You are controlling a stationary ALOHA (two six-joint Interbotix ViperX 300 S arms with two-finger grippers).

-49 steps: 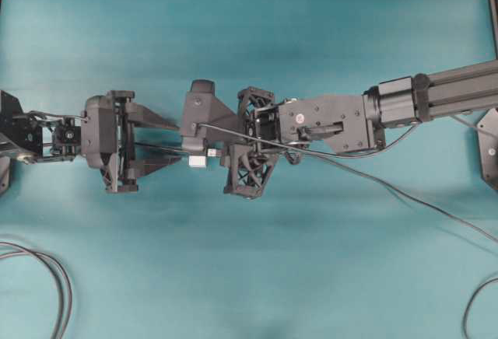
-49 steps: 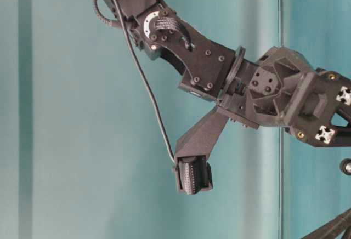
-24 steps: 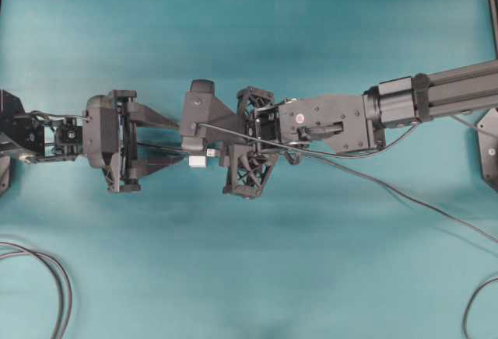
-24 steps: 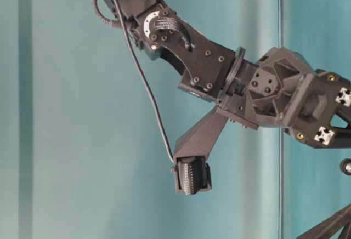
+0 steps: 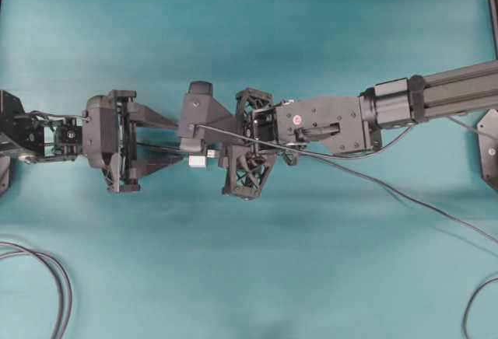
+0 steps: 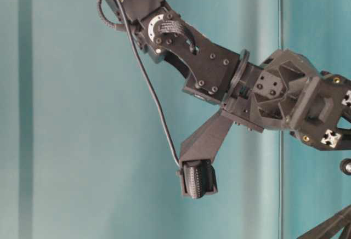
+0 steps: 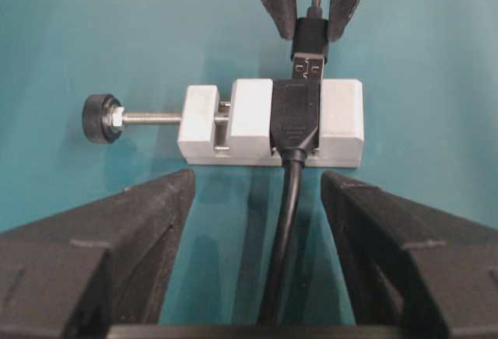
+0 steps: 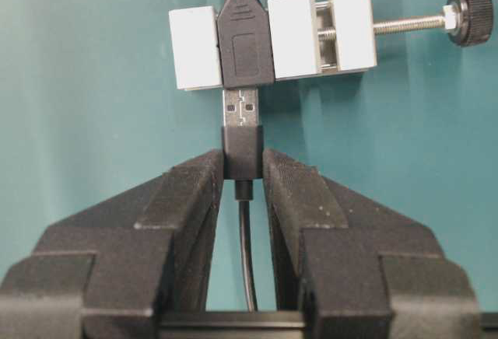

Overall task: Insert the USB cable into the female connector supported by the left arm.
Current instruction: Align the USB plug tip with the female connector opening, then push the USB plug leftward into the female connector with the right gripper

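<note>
Right gripper clamped on the dark plug body of the USB cable, metal tip just ahead of the fingertips and meeting the mouth of the female connector; left gripper spread wide, fingers apart from the white block lying just beyond them.
</note>
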